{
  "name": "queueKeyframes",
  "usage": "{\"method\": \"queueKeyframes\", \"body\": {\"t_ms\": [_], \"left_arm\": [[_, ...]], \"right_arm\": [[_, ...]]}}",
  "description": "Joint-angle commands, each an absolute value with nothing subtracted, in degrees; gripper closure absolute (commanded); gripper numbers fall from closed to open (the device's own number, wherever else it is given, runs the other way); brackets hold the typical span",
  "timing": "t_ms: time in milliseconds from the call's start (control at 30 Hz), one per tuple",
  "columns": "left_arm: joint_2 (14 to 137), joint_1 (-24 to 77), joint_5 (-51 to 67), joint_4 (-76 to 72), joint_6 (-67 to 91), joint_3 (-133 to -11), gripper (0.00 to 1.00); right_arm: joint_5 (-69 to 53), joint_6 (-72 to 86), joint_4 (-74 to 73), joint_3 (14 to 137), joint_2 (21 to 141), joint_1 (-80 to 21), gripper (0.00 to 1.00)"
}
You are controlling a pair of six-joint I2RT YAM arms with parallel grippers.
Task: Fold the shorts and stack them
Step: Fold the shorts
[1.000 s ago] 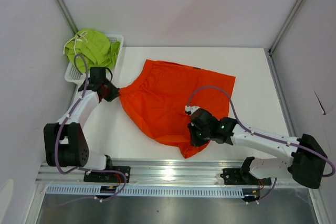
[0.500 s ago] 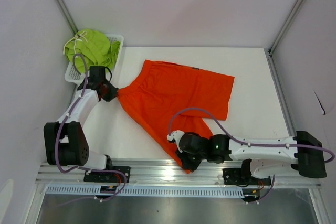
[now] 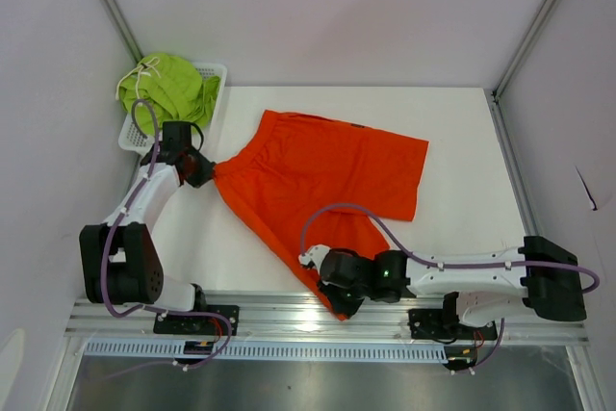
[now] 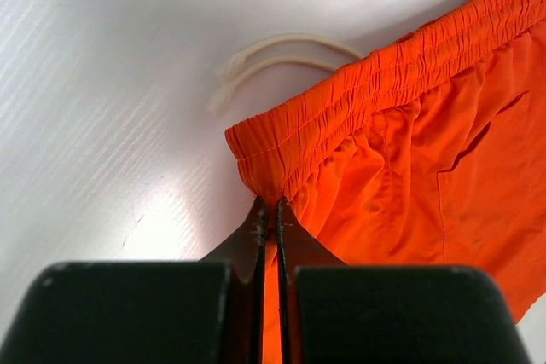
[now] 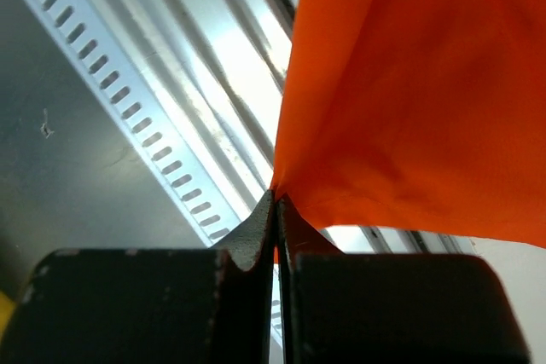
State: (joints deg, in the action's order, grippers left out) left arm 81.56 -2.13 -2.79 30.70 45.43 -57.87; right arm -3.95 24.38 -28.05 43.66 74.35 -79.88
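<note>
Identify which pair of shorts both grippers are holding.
The orange shorts, spread on the table: the left gripper pinches the waistband, the right gripper a corner. The lime green shorts lie bunched in the white basket, untouched.

In basket (image 3: 218,79) far left, first shorts (image 3: 168,84); on table (image 3: 462,141) centre, second shorts (image 3: 327,170).

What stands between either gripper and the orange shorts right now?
Nothing visible. The left gripper is shut on the waistband corner of the orange shorts, and the right gripper is shut on their near edge.
</note>
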Motion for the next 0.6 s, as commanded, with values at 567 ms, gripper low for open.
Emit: {"method": "queueKeyframes", "body": {"t_ms": [567], "left_arm": [[65.9,-2.8,-4.9,43.8,50.7,-56.8,1.0]], "right_arm": [[10.3,28.9,-42.1,53.2,57.0,-80.1,1.0]]}}
